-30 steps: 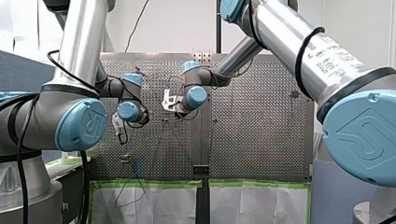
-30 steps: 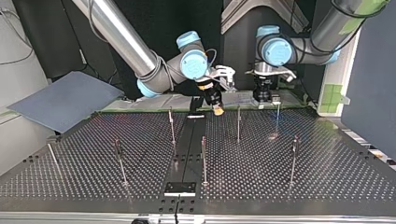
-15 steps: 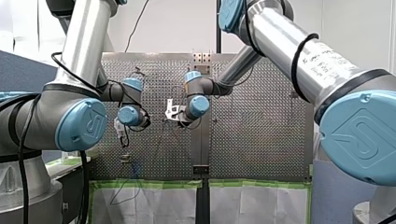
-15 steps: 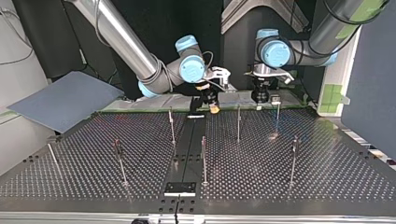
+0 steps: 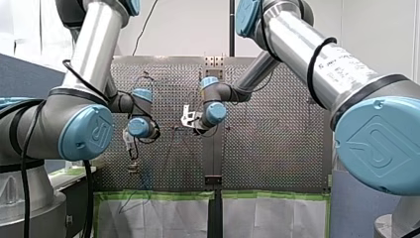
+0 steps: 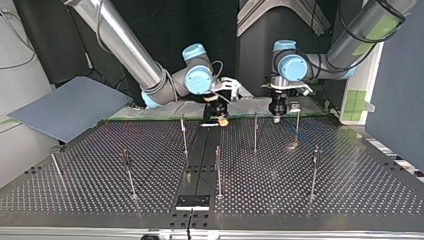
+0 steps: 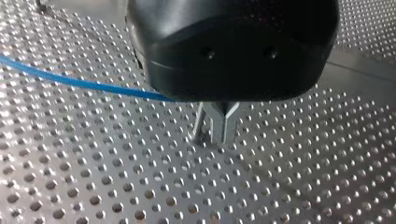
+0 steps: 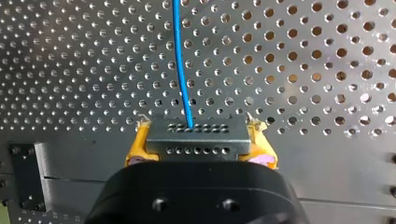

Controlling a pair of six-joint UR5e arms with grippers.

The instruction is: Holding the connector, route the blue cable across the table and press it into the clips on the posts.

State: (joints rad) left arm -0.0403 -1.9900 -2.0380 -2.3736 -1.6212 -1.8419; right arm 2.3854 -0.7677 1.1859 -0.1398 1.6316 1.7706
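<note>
**My right pincer is holding the connector low over the tabletop while the blue cable is running out ahead of it.**

Going left to right across the top view: my right pincer [image 8: 200,142] is clamping its yellow pads [image 8: 136,149] on both ends of the dark connector [image 8: 196,133], by the centre rail at the far edge of the tabletop [image 6: 100,165]. The blue cable [image 8: 180,60] is leaving the connector's face over the perforations. Further right, my left pincer [image 7: 215,133] is hanging with its metal fingers [image 7: 226,123] drawn narrow. The cable is passing under its body, which is hiding whether it is pinched. Doing this step well probably means gripping the connector squarely, tensioning the cable lightly, and lining it up with each clip before pressing. I am counting seven posts [image 6: 218,170], one cable, one connector and two pincers. The clips are showing too small to count.
</note>
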